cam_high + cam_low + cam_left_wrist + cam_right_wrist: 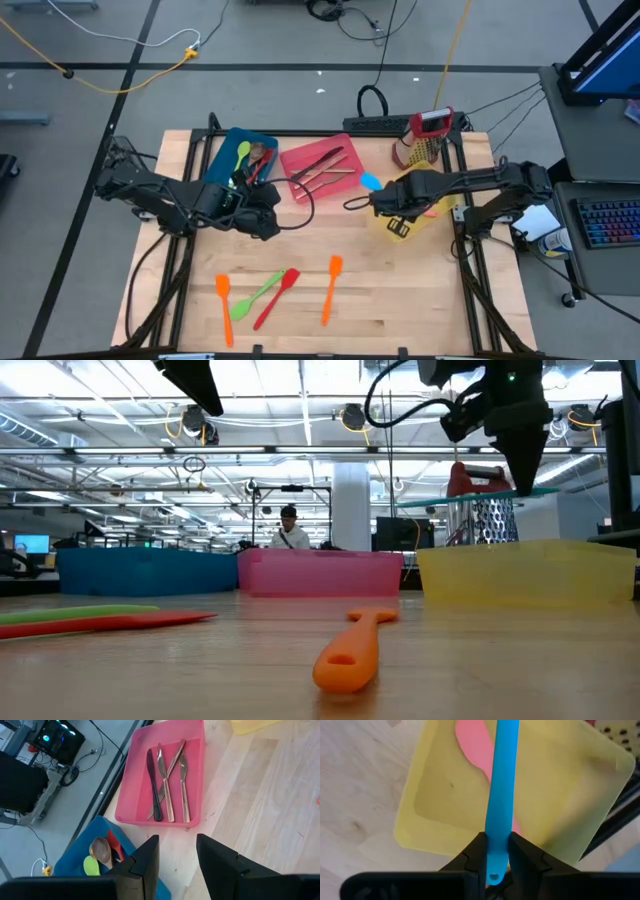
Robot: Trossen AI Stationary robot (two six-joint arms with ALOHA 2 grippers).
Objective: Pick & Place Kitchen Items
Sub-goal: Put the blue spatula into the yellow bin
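My right gripper (390, 203) is shut on a blue spatula (501, 780) and holds it above the yellow bin (435, 800), in which a pink utensil (472, 745) lies. The spatula's head (371, 181) sticks out toward the pink bin (318, 165). My left gripper (176, 860) is open and empty above the table, between the blue bin (243, 152) and the pink bin. Two orange spatulas (224, 298) (331, 288), a green one (256, 295) and a red one (278, 296) lie flat on the table's near part. My right gripper pinches the blue spatula's handle (496, 851) between its two fingers, close to the end with the hanging hole (493, 877). The fingers (525, 455) point down and lie across the handle. The spatula sits about level (470, 498), lifted clear above the yellow bin.
The pink bin (192, 765) holds copper and black cutlery (167, 780). The blue bin (87, 855) holds a wooden spoon, a green and a red utensil. A red-topped metal grater (425, 135) stands at the far right, behind the yellow bin. A person shows far off in the low view.
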